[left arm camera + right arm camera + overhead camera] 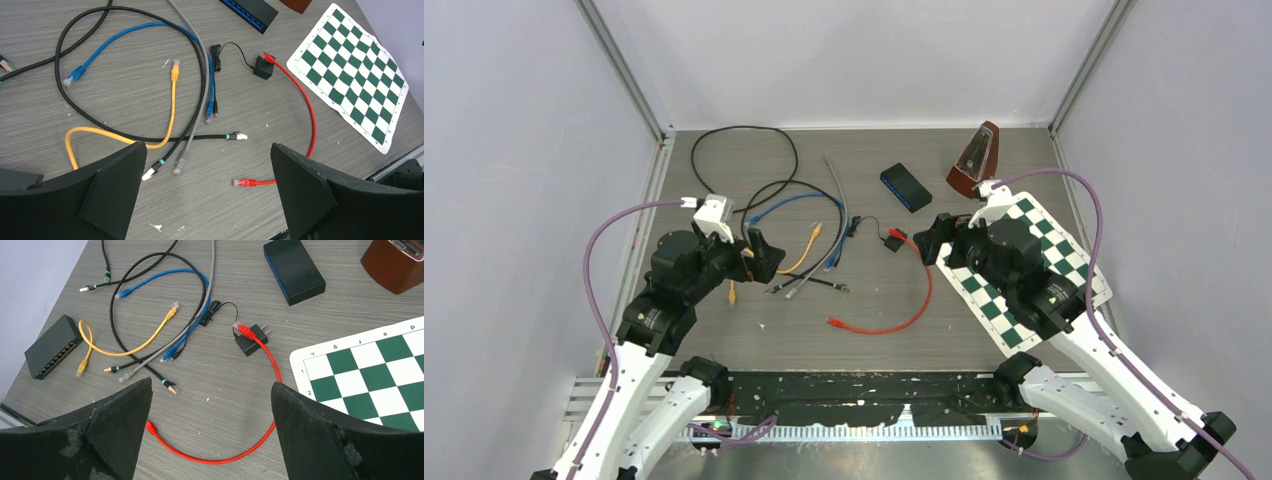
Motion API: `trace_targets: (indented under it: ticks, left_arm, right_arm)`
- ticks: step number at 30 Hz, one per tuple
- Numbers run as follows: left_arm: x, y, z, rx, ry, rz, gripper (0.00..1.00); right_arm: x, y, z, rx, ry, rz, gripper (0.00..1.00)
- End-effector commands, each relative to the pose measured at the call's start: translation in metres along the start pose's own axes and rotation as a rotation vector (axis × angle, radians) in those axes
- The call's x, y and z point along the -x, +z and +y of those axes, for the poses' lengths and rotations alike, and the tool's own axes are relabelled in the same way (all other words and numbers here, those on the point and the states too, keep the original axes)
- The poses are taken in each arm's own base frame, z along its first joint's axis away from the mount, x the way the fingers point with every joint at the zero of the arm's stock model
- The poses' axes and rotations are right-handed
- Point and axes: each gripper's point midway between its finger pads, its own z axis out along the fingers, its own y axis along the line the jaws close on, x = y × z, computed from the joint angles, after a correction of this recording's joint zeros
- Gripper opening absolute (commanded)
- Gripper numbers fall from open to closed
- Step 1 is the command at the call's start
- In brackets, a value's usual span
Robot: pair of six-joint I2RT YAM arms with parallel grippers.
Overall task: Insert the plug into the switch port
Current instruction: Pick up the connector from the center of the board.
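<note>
A black switch with a blue port face (906, 187) (294, 270) lies at the back of the table. A second black switch (52, 346) shows its row of ports at the left of the right wrist view. A red cable (919, 300) curves between the arms, its near plug (833, 322) (245, 182) (150, 429) loose on the table. My left gripper (764, 262) (207, 150) hangs open to the left of that plug, holding nothing. My right gripper (929, 238) (211, 385) is open over the red loop, also holding nothing.
Yellow (172, 100), blue (125, 32), grey (197, 100) and black (60, 65) cables tangle at centre left. The red cable's far plug rests on a black power adapter (892, 240). A green chessboard mat (1024, 270) lies under the right arm, with a brown metronome (974, 160) behind it.
</note>
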Motion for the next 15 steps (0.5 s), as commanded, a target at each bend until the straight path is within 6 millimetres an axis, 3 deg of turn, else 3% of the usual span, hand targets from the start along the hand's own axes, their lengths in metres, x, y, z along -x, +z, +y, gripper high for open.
trace_targets:
  ticks: [1, 9, 13, 15]
  left_arm:
    - [0.009, -0.002, 0.001, 0.016, 0.018, -0.032, 0.99]
    - [0.007, -0.004, 0.024, 0.146, 0.004, -0.032, 0.99]
    - [0.007, -0.011, 0.039, 0.236, -0.015, -0.051, 0.99]
    - [0.004, -0.013, 0.044, 0.267, -0.026, -0.054, 0.99]
  right_arm:
    - [0.017, -0.002, 0.002, 0.006, 0.004, -0.070, 0.95]
    - [0.019, 0.003, 0.007, 0.043, -0.012, -0.100, 0.95]
    - [0.013, 0.025, 0.007, 0.040, -0.067, -0.096, 0.96]
    - [0.010, 0.042, -0.007, -0.048, -0.082, -0.086, 0.98]
